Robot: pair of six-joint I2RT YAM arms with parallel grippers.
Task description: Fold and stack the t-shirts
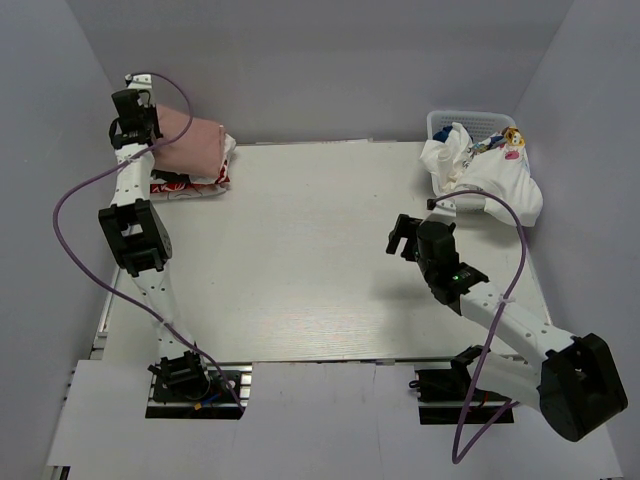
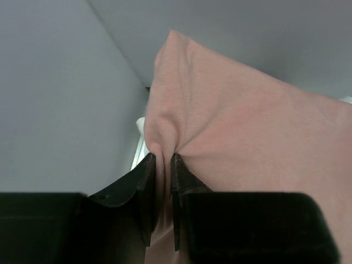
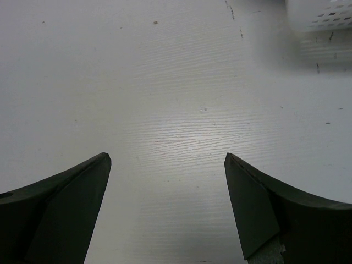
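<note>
The left gripper (image 2: 163, 157) is pinching a fold of the dusty-pink t-shirt (image 2: 247, 143), its two dark fingers pressing close together with a ridge of cloth bunching up between them. From that pinch the pink cloth is spreading away to the right, its held edge standing raised while the rest is lying across a stack of folded shirts (image 1: 195, 182) that is showing white and red at its edges. That stack is sitting at the far left corner of the table (image 1: 300, 270), tight against the side wall. Over on the other side, the right gripper (image 3: 168, 159) is hovering with its fingers spread wide, only pale wood-grain tabletop showing between them. It is hanging over the right half of the table, well apart from the pink shirt. Beyond it, at the far right corner, a white mesh basket (image 1: 470, 118) is standing with white t-shirts (image 1: 490, 178) spilling over its front rim onto the table, one showing a small colourful print near the basket's right edge.
</note>
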